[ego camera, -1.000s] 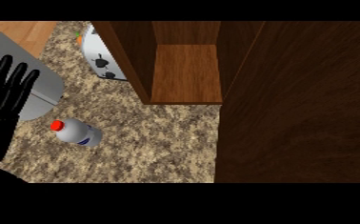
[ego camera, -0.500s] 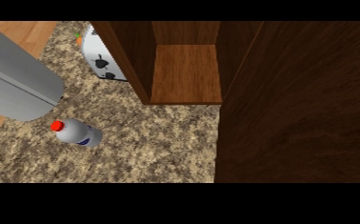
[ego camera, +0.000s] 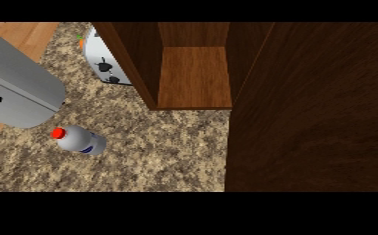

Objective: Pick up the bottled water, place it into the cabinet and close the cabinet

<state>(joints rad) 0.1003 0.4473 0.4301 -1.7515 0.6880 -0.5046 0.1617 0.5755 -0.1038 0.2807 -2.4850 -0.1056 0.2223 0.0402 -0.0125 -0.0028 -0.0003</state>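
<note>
Bottled water [ego camera: 80,140] is standing upright on the counter [ego camera: 162,159]; looking light, slick, prone to tipping, so gripping mid-body seems best; no hand is showing, so I cannot tell its state.

The cabinet [ego camera: 193,39] stands open, and its shelf [ego camera: 196,79] shows plain wood with room inside. The way in is from the near side, over the speckled bench [ego camera: 170,154]. The big dark door [ego camera: 310,114] fills the right side like a wall. The cabinet's left wall [ego camera: 133,64] shuts off the way in from the left, and a toaster [ego camera: 103,61] sits just behind it, far left. A grey object [ego camera: 26,96] covers the left edge of the bench. The water bottle [ego camera: 80,140] sits just near of that object. Between the bottle and the door, the bench is open.
</note>
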